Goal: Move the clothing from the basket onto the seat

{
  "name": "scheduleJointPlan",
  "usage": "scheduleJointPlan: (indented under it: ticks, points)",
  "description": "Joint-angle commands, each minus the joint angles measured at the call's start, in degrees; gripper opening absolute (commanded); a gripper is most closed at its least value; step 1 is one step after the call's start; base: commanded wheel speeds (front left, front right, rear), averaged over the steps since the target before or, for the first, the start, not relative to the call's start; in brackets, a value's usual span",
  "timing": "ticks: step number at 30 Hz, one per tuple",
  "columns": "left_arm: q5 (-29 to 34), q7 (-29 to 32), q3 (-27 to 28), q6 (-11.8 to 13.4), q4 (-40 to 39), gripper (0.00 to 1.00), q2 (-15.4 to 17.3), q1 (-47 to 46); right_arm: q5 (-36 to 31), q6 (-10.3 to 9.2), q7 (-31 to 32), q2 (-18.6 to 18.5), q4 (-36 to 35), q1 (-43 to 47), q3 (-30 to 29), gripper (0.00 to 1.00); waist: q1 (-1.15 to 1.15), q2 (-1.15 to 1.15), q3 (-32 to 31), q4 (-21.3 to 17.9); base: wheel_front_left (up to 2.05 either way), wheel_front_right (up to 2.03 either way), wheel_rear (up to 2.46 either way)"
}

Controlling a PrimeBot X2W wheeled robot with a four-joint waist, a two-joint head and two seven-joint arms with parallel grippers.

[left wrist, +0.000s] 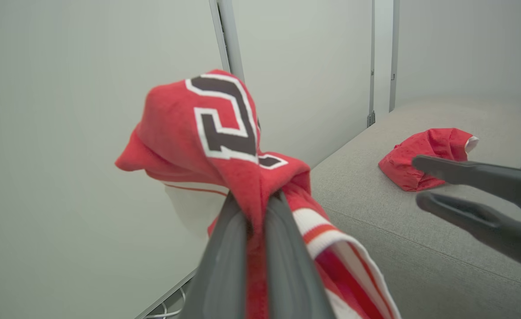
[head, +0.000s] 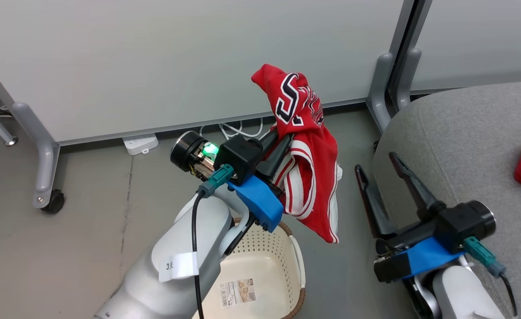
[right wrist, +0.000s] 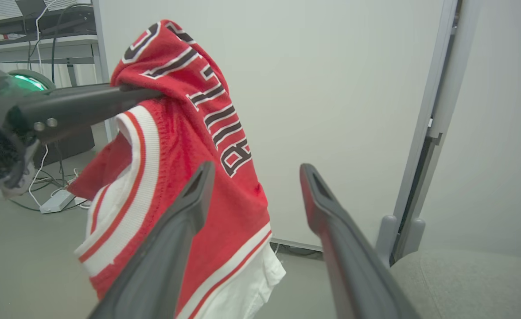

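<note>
**A:** How many garments do you count?

**B:** Two, both red. One is a jersey [head: 310, 177] in soft mesh knit. It has ribbed white-and-red striped trim, black letters edged in white, and a white panel hanging out at the bottom. The second garment [left wrist: 424, 155] is a crumpled, dimpled lump with a scrap of white showing.

**A:** Where are they?

**B:** The jersey hangs bunched in the air from the left jaws, which are clamped together on a fold of it. Cloth spills over both long dark fingers [left wrist: 223, 266]. It is higher than the basket [head: 297, 248] and to the left of the seat [head: 455, 141], touching neither. The second garment lies on the seat, well apart from the jersey.

**A:** And the right jaws?

**B:** They stand wide apart and hold nothing. They are near the seat's rounded corner.

**A:** What is the basket like?

**B:** There is one, in cream plastic. Its walls are pierced with rows of small holes, its rim is brown with a woven look, and there is a paper label inside. It stands on the smooth grey floor [head: 87, 230], under the left forearm.

**A:** And the seat?

**B:** One large cushion in coarse grey fabric, with rounded edges.
</note>
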Motion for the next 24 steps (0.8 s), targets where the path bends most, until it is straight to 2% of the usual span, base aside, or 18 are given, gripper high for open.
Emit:
scheduleJointPlan:
  ticks: [1,12,18,24]
  points:
    - [-0.3,-0.3,-0.2,0.2,-0.3,0.0,0.0,-1.1,0.4,0.01,0.0,-0.3,-0.2,-1.0,0.8,1.0,0.0,0.0,0.3,0.1,0.0,0.0,0.0]
    - [-0.9,-0.3,-1.8,0.4,-1.1,0.0,0.0,-2.5,0.8,0.01,0.0,-1.5,2.8,-7.2,10.0,1.0,0.0,0.0,2.4,1.7,0.0,0.0,0.0]
    - [-1.5,-0.3,-2.8,1.0,-1.8,0.0,0.0,-3.4,-0.6,0.01,0.0,-1.6,6.4,-11.9,11.3,1.0,0.0,0.0,3.8,2.4,0.0,0.0,0.0]
    - [-2.4,-0.3,-4.4,1.3,-2.5,0.0,0.0,-4.5,-3.1,0.01,0.0,-1.2,12.9,-16.4,11.1,1.0,0.0,0.0,5.1,3.4,0.0,0.0,0.0]
